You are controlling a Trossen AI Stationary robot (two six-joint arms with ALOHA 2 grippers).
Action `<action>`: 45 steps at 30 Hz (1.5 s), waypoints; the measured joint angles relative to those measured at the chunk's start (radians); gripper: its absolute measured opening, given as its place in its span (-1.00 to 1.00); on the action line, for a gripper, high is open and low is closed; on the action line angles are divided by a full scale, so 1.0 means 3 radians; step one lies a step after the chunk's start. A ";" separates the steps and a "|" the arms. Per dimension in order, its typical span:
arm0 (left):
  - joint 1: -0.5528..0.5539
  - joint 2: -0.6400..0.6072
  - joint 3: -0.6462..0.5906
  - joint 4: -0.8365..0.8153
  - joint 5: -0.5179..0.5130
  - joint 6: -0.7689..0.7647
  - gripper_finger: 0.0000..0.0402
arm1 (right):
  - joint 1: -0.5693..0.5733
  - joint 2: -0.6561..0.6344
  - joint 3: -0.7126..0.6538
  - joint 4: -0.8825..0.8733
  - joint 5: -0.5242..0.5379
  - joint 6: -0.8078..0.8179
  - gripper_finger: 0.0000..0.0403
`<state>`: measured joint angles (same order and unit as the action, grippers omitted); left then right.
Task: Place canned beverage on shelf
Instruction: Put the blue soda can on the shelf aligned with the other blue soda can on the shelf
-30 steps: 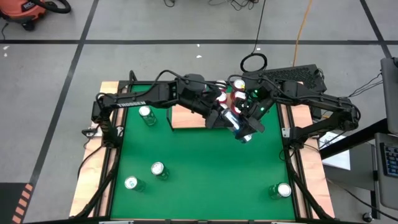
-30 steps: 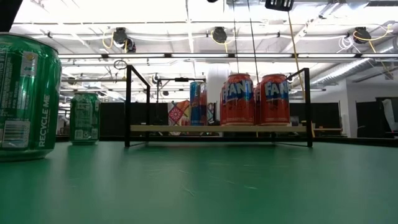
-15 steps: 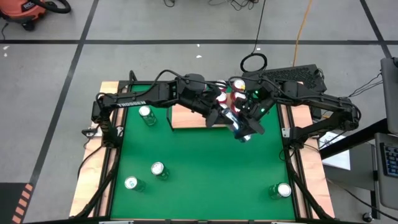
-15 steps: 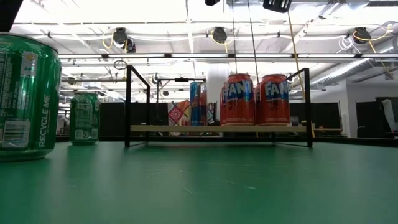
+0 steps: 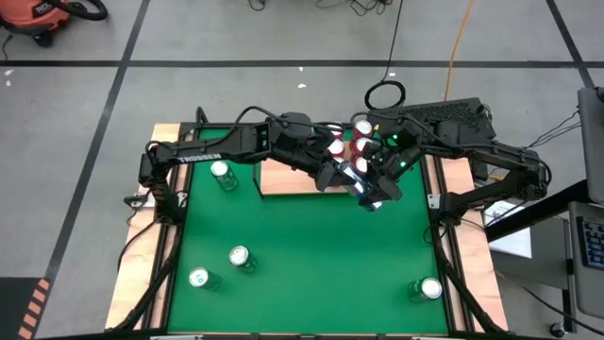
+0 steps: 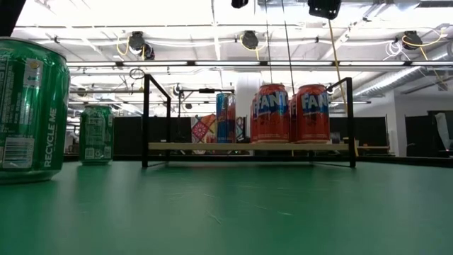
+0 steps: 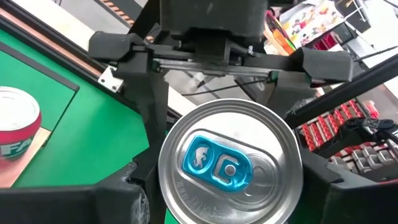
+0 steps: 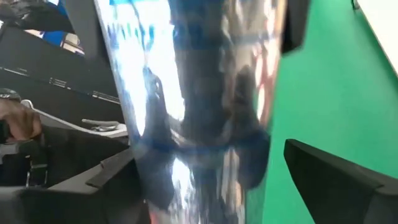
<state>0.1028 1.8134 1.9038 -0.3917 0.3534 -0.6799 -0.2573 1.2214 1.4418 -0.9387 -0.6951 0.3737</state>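
While the left claw [image 5: 342, 176] is clamped on the silver can [image 7: 229, 163] by its sides, the right claw [image 5: 376, 187] straddles it with fingers apart. Complete this handover by retreating the right arm first. Just beside them, the shelf [image 5: 285, 178] already holds 5 orange cans [image 6: 311, 113]; set this can upright behind them.
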 joint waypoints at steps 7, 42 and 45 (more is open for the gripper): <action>-0.0025 -0.0082 0.0003 -0.0012 -0.0135 -0.0085 0.12 | -0.0117 -0.0148 0.0000 -0.0106 -0.0001 0.0029 0.77; -0.0016 -0.0304 0.0006 -0.1433 -0.1930 -0.1448 0.12 | -0.0338 -0.0620 -0.0008 -0.0566 0.1270 -0.0905 0.77; 0.0040 -0.0314 0.0135 -0.1690 -0.1950 -0.1378 0.12 | -0.0338 -0.0652 -0.0008 -0.0703 0.1269 -0.0982 0.77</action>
<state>0.1148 1.7191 1.9444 -0.8987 -0.2315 -1.0932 -0.3588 1.0259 1.4395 -1.1497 -0.3144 0.0791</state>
